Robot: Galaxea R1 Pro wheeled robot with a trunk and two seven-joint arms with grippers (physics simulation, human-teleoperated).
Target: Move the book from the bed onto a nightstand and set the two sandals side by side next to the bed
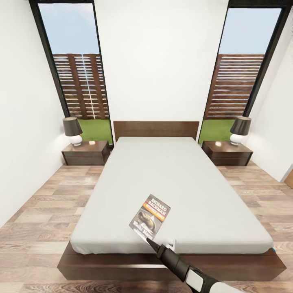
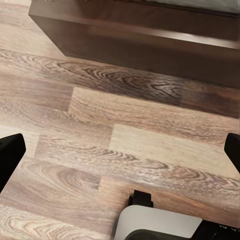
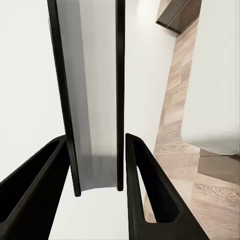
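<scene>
Gripped edge-on between the black right gripper [image 3: 97, 192] fingers, raised above the near end of the pale grey bed [image 1: 175, 179]: the small dark paperback book [image 1: 149, 216]; left gripper [image 2: 120, 150] spread wide over plank floor [image 2: 100, 125].

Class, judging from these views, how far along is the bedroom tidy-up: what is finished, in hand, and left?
Nothing looks finished. In hand: the right gripper has shut on the book, at the bed foot. Left: setting it on a nightstand, then pairing the sandals.
</scene>
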